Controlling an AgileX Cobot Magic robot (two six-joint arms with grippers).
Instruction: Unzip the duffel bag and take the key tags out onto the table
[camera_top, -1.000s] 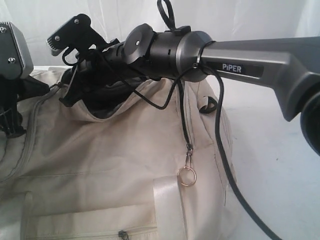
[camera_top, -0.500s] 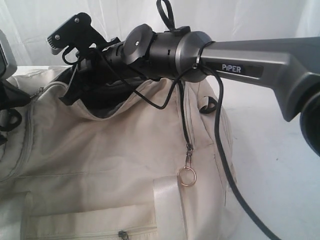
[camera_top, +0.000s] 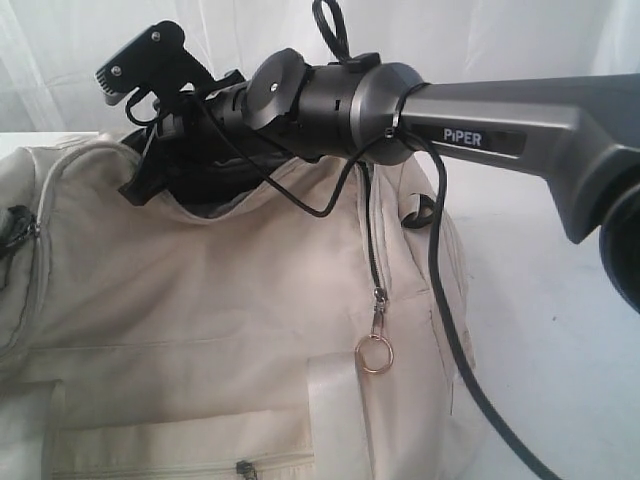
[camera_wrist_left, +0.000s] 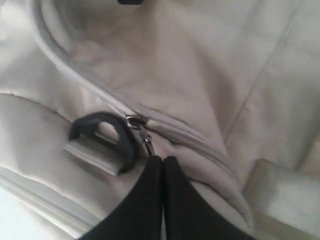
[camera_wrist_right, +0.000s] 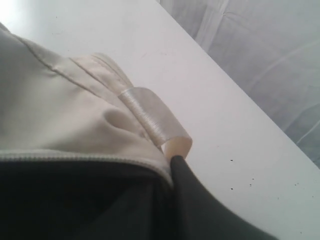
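The cream duffel bag (camera_top: 230, 300) fills the exterior view, its top opening gaping with dark lining (camera_top: 200, 195) showing. My right gripper (camera_top: 140, 185) reaches across into that opening. In the right wrist view, the right gripper (camera_wrist_right: 167, 167) has one finger outside and one inside, pinching the zippered edge (camera_wrist_right: 75, 156). My left gripper (camera_wrist_left: 162, 159) is shut with its tips on a small metal zipper pull (camera_wrist_left: 147, 142) beside a black strap loop (camera_wrist_left: 107, 131). A metal ring zipper pull (camera_top: 376, 355) hangs down the bag's side. The key tags are hidden.
The white table (camera_top: 560, 330) extends to the right of the bag and beyond its end (camera_wrist_right: 240, 130). A pale webbing loop (camera_wrist_right: 155, 122) sticks out by the right gripper. Black cables (camera_top: 440, 300) hang from the right arm over the bag. A white curtain hangs behind.
My left arm has slid leftward out of the exterior view, and the bag's left end has stretched and flattened that way. The right arm has stayed at the opening.
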